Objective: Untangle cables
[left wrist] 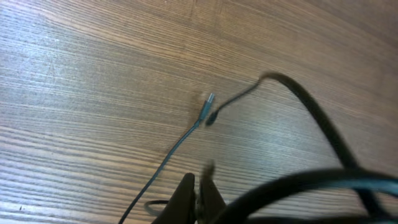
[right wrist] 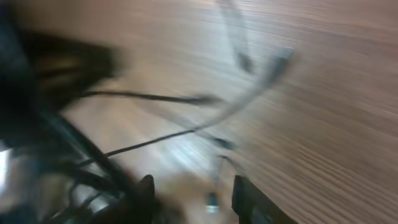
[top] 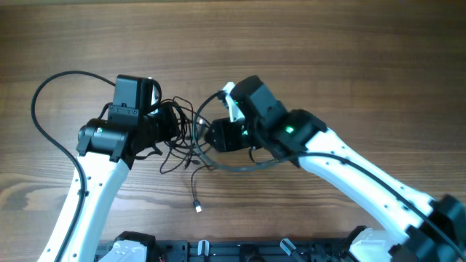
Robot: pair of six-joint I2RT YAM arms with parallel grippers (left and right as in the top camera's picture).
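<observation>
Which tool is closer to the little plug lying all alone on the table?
Right, narrowly. The right tool sits just beyond the plug, at the tangle; the left tool is farther, beyond and leftward.

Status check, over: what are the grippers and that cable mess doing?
Left gripper shut, hold unclear. Right gripper open, view blurred. Cables knotted between arms, one plug end loose. Right arm's thick cable skirts the tangle.
</observation>
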